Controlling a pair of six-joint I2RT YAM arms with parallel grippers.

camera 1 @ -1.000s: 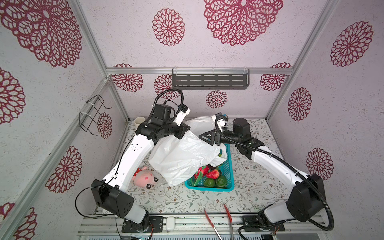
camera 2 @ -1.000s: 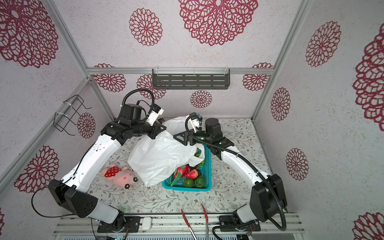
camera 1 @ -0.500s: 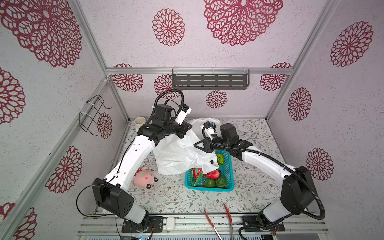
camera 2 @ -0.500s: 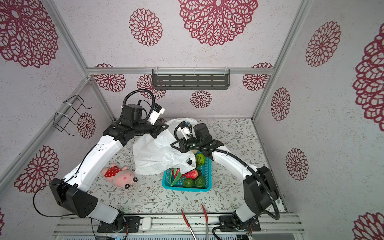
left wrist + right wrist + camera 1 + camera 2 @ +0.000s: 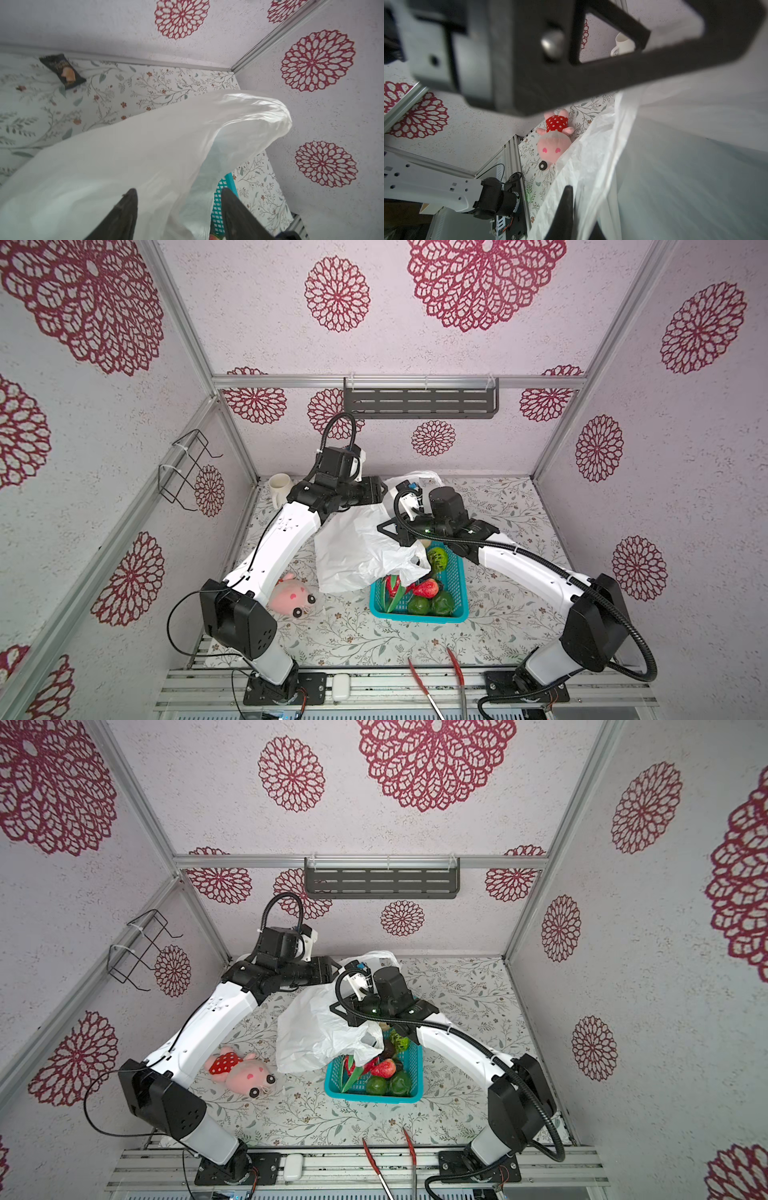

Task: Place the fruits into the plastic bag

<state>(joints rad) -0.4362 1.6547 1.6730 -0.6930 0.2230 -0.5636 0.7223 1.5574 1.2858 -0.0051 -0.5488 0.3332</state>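
The white plastic bag (image 5: 357, 551) (image 5: 316, 1036) hangs from my right gripper over the table's middle, and its front edge drapes over the teal basket (image 5: 415, 616) (image 5: 374, 1097). In the basket lie the fruits: a green kiwi half (image 5: 438, 558), a red dragon fruit (image 5: 426, 588), a dark avocado (image 5: 388, 1048) and two green round ones (image 5: 417, 605). My left gripper (image 5: 179, 189) (image 5: 379, 493) stands open at the bag's back, with loose film (image 5: 145, 155) lying between its spread fingers. My right gripper (image 5: 581, 205) (image 5: 385, 529) is shut on a fold of the bag's edge (image 5: 591, 166).
A pink plush toy (image 5: 291, 597) (image 5: 552, 147) lies left of the bag. A white mug (image 5: 279, 487) stands at the back left. A dark snack packet (image 5: 62, 71) lies by the back wall. Red-handled tongs (image 5: 436, 680) rest at the front edge.
My left gripper has opened and let go of the bag. My right gripper has moved left to the bag and shut on its edge. The bag has sagged lower.
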